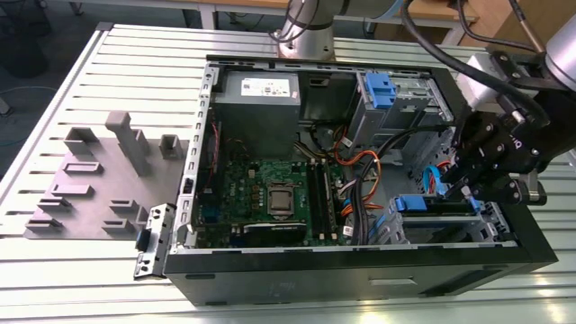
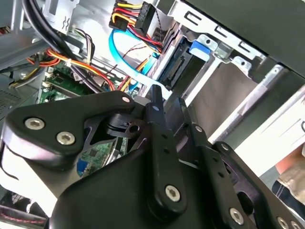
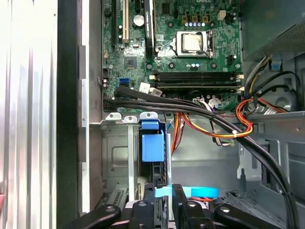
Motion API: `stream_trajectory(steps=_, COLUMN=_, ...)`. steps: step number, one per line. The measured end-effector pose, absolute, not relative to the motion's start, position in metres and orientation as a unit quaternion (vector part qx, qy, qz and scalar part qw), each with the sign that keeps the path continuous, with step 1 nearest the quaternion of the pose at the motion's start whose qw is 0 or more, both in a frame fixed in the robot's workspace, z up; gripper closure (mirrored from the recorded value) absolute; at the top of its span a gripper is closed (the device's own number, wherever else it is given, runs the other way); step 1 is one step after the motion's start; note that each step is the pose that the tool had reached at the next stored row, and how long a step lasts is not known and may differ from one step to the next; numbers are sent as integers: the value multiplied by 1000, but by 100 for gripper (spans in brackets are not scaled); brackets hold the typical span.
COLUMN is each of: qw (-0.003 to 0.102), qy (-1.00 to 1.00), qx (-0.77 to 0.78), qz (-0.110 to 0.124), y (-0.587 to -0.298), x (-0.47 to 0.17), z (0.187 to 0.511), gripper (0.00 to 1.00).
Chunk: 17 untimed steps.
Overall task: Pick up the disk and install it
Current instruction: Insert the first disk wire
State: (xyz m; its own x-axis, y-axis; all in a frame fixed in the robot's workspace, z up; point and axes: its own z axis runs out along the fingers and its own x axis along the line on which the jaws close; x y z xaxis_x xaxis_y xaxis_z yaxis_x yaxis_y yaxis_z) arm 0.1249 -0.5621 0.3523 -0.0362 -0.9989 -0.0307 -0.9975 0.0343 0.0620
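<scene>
The gripper (image 1: 470, 191) hangs inside the open computer case (image 1: 360, 270) on the counter (image 1: 108, 81), its fingers (image 2: 156, 107) part open beside the disk (image 3: 153, 148) standing in the drive cage (image 3: 116, 157) beside the motherboard (image 1: 270, 196)

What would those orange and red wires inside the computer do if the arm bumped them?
The orange and red wires would probably flex aside rather than resist, since they run in loose curves. They would likely spring partly back: they pass under the thick black cables and seem held there.
</scene>
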Motion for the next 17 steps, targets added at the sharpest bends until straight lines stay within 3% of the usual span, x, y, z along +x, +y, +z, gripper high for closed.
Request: stream_trajectory(steps=17, qw=11, qy=-719, qx=694, qz=-33, y=-562, x=126, z=359, gripper=71)
